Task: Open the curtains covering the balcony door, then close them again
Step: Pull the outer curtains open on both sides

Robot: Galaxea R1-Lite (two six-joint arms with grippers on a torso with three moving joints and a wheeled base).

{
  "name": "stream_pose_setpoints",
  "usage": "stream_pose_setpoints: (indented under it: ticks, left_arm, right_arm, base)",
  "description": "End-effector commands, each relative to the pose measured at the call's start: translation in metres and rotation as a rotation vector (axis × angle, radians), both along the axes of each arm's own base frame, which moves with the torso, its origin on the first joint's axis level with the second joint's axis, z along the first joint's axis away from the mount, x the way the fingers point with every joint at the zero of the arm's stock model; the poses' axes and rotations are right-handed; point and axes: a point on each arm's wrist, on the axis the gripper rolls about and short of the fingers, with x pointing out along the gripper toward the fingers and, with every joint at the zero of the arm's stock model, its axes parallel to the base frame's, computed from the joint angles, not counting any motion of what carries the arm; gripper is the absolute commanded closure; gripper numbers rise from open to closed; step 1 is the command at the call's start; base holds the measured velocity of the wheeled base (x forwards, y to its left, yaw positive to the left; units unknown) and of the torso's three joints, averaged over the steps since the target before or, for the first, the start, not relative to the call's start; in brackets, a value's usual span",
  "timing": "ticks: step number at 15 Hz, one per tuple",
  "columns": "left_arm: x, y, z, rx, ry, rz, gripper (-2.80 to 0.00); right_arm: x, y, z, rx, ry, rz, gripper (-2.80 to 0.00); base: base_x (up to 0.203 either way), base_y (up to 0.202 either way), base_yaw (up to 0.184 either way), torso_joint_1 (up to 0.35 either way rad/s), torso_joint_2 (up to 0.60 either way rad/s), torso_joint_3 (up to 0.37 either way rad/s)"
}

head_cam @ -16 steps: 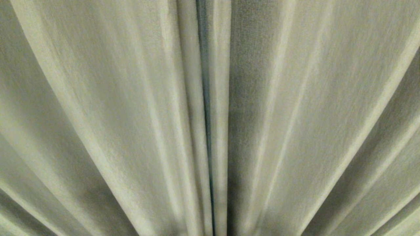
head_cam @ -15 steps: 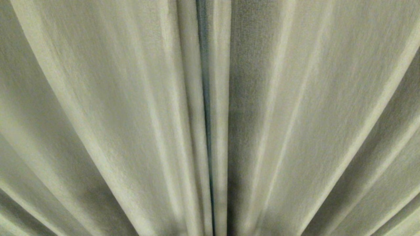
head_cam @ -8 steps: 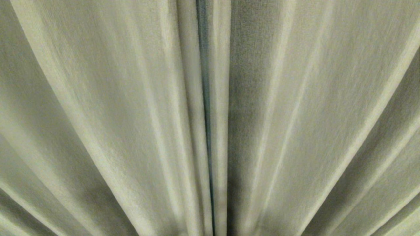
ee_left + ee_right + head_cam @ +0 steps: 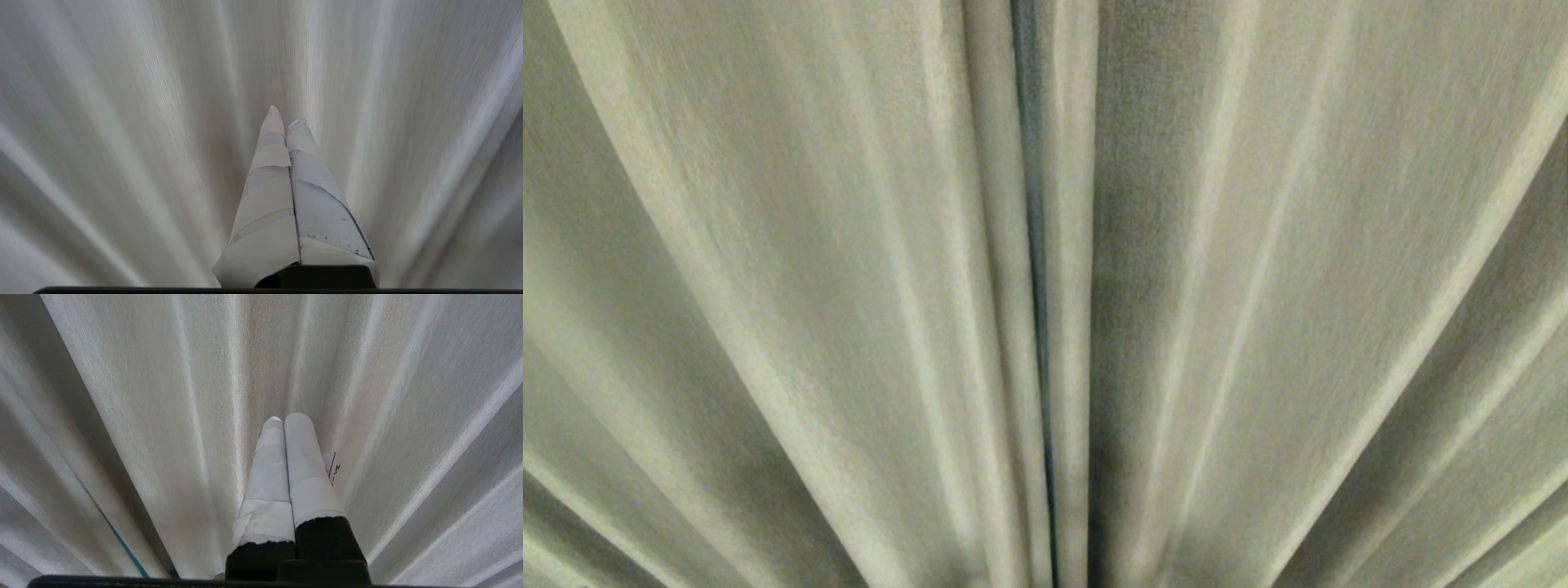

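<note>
A: Where are the curtains [image 4: 849,286]?
B: Filling the whole frame, drawn together, a thin dark seam at center.
A: And the fingers?
B: Left gripper [image 4: 286,116] and right gripper [image 4: 284,418] both clenched, empty, pointing at fabric.

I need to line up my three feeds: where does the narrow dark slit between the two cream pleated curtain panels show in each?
Head view: slit runs top to bottom, just left of centre.
Left wrist view: not visible, only curtains.
Right wrist view: thin dark-blue line near one lower corner.
Shared landmark: the curtains' pleats.
</note>
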Motion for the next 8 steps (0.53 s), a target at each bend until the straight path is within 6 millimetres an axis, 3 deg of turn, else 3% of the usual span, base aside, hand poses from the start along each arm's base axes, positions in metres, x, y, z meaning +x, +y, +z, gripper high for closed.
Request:
stream_pose_setpoints:
  ticks: [1, 8]
  left_arm:
    - [-0.002, 0.000, 0.010, 0.002, -0.074, -0.005, 0.00]
    - [-0.012, -0.002, 0.034, 0.015, -0.165, -0.093, 0.00]
  right_arm:
    - [0.000, 0.000, 0.000, -0.001, 0.000, -0.001, 0.00]
    - [0.000, 0.000, 0.000, -0.001, 0.000, -0.001, 0.00]
  base:
    - [0.000, 0.000, 0.000, 0.000, 0.00, 0.000]
    - [0.000, 0.000, 0.000, 0.000, 0.00, 0.000]
